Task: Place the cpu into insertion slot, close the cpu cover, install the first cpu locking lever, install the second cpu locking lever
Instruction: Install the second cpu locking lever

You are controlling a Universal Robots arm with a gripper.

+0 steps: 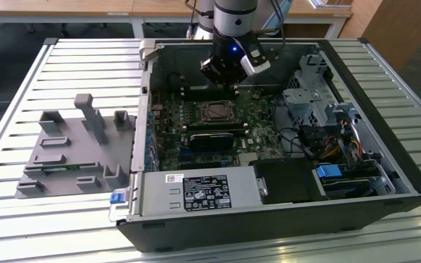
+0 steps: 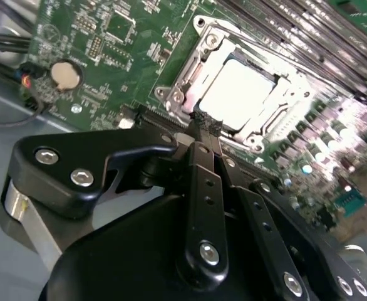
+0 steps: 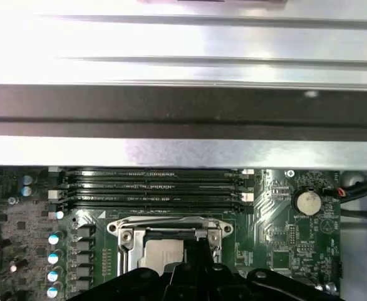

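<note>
My hand [image 2: 203, 128] fills the near part of the second wrist view, black links and silver screws, the fingers drawn together into one narrow tip. Nothing is between them that I can see, so I call it clenched and empty. Just past that tip sits the insertion slot [image 2: 237, 94], and the cpu [image 2: 238, 93] is already lying in it, its pale metal top bright and flat. The cpu cover [image 2: 190, 66] looks to be down around it, the silver frame ringing the chip. I can't tell from here whether either locking lever is hooked home.

In the first wrist view the same picture comes from the other side: my hand [image 3: 199, 251] pokes in at the near rim of the slot [image 3: 171, 235], with the long black memory slots [image 3: 152, 185] running crosswise just beyond it. So the socket lies straight ahead of my fingertips, right at its edge, touching or nearly so; I can't say which.

From the exterior view, my hand [image 1: 225, 76] hangs inside the open computer case [image 1: 408, 181], above the green board [image 1: 258, 145], and the slot [image 1: 216, 112] sits just below and in front of it. The grey fixture [image 1: 72, 148] on the counter [image 1: 20, 82] stands well apart, toward the exterior view's left.
</note>
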